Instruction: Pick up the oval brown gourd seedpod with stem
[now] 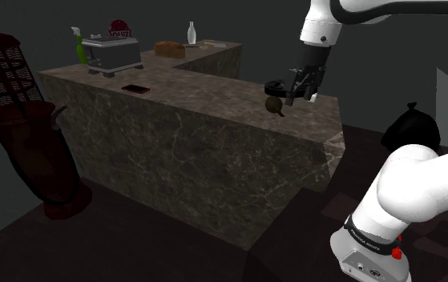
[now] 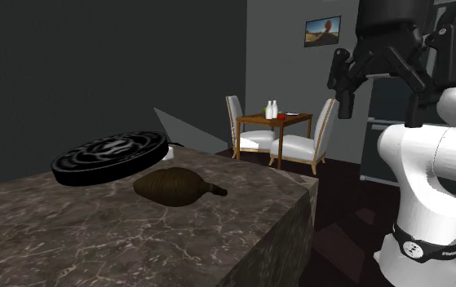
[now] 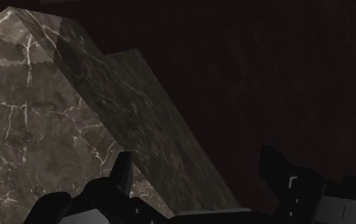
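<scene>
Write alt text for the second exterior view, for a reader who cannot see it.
A brown oval gourd seedpod lies on its side on a dark veined stone counter, stem toward the view's right, beside a black patterned round disc. The all-black gripper hangs open up and to the right, apart from it. A wooden table with white chairs stands behind.

- White arm bends up from its base, wrist directly above the fingers.
- Black gripper points downward, its two fingers spread wide apart.
</scene>
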Controlling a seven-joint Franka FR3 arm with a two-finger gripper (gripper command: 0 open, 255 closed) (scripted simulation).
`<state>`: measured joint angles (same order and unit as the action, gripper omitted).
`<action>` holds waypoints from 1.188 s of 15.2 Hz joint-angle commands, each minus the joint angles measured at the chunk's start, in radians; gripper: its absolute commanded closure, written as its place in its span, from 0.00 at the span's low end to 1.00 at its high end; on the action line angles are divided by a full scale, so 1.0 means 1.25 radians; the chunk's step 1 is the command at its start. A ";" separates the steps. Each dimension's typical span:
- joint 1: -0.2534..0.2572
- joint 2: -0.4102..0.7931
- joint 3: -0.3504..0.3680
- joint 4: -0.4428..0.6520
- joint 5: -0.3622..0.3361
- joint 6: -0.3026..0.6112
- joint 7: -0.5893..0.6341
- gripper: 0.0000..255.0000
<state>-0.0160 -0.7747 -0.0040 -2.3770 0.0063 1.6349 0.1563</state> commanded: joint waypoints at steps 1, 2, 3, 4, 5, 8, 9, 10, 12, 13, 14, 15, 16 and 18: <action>0.000 0.000 0.000 0.000 0.000 0.000 0.000 0.00; -0.007 0.019 -0.015 0.004 0.001 0.020 -0.004 0.00; -0.014 0.039 -0.031 0.008 0.003 0.039 -0.009 0.00; -0.021 0.060 -0.046 0.013 0.006 0.058 -0.014 0.00; -0.027 0.081 -0.062 0.019 0.009 0.077 -0.019 0.00; -0.043 0.146 -0.108 0.041 0.025 0.129 -0.036 0.00; -0.047 0.169 -0.124 0.050 0.032 0.145 -0.043 0.00; -0.051 0.192 -0.140 0.059 0.041 0.161 -0.050 0.00; -0.058 0.239 -0.171 0.080 0.060 0.191 -0.066 0.00; -0.060 0.264 -0.187 0.092 0.072 0.204 -0.075 0.00; -0.062 0.288 -0.203 0.104 0.084 0.217 -0.084 0.00; -0.064 0.313 -0.218 0.116 0.098 0.229 -0.094 0.00; -0.066 0.339 -0.234 0.130 0.114 0.240 -0.104 0.00; -0.070 0.391 -0.265 0.159 0.149 0.259 -0.128 0.00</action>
<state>-0.1018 -0.3247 -0.3146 -2.1946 0.1677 1.9382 0.0134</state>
